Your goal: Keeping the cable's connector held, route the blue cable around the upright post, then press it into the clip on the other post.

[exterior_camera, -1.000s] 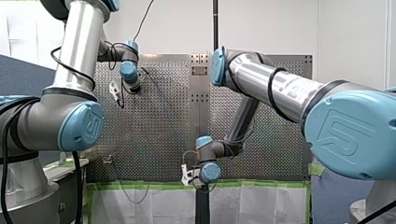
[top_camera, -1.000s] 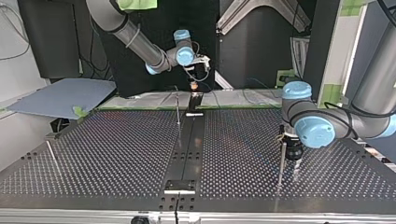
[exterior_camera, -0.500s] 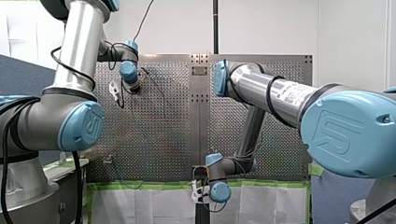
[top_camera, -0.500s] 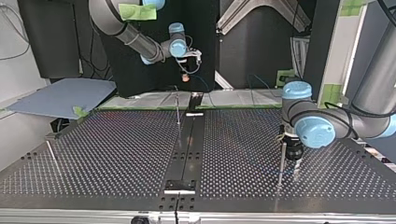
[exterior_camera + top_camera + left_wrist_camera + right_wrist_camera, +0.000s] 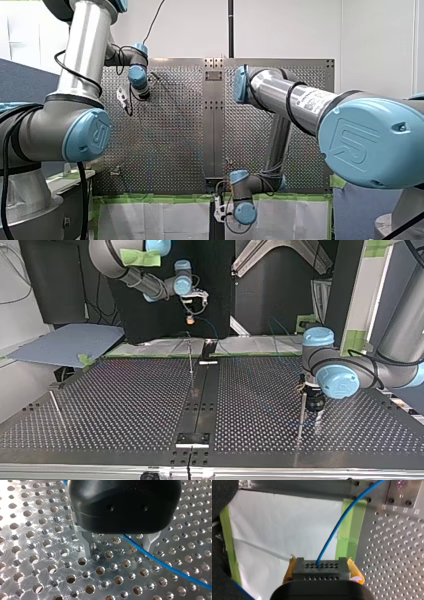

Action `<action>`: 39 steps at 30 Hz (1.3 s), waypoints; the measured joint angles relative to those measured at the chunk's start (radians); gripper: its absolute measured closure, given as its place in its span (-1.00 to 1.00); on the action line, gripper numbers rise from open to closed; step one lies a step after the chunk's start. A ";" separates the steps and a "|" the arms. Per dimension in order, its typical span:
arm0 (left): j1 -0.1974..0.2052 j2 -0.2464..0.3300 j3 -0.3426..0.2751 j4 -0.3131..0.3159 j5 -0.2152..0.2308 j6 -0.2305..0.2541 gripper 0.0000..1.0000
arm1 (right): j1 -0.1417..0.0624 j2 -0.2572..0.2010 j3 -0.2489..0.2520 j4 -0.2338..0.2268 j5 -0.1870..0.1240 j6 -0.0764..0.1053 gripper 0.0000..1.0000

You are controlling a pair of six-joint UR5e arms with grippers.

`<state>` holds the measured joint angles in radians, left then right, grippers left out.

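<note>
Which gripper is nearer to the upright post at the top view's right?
Left. My left gripper stands just beside the post; my right gripper hangs far away, beyond the table's far edge in that view.

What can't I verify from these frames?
1. Clip: too small in the top view to find on any post.
2. Cable behind the left hand: the hand's body hides it, left wrist view.
3. Cable across the table: too thin to trace, front and top views.
</note>
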<state>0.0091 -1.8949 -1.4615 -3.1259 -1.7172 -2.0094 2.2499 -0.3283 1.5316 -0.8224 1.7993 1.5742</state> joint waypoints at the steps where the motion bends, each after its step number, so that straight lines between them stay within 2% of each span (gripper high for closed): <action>1: 0.000 0.000 0.000 0.000 0.000 0.000 -0.96 | -0.004 -0.001 0.012 -0.012 0.000 0.000 1.00; 9: 0.001 0.000 0.000 0.000 0.000 0.000 -0.96 | -0.026 -0.018 0.095 -0.097 0.002 0.000 1.00; 22: 0.001 0.000 0.000 -0.002 -0.005 -0.002 -0.96 | -0.057 -0.138 0.234 -0.236 0.001 0.022 1.00; 29: 0.001 0.000 0.000 -0.002 -0.012 -0.003 -0.96 | -0.072 -0.204 0.301 -0.272 0.006 0.029 1.00; 33: -0.001 0.000 0.000 -0.005 -0.014 -0.002 -0.96 | -0.074 -0.244 0.341 -0.281 0.007 0.030 1.00; 39: -0.004 0.000 0.000 -0.010 -0.022 0.000 -0.96 | -0.076 -0.306 0.404 -0.325 0.008 0.033 1.00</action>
<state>0.0047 -1.8950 -1.4615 -3.1357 -1.7395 -2.0091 2.1743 -0.6348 1.9353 -1.1470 1.8075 1.6071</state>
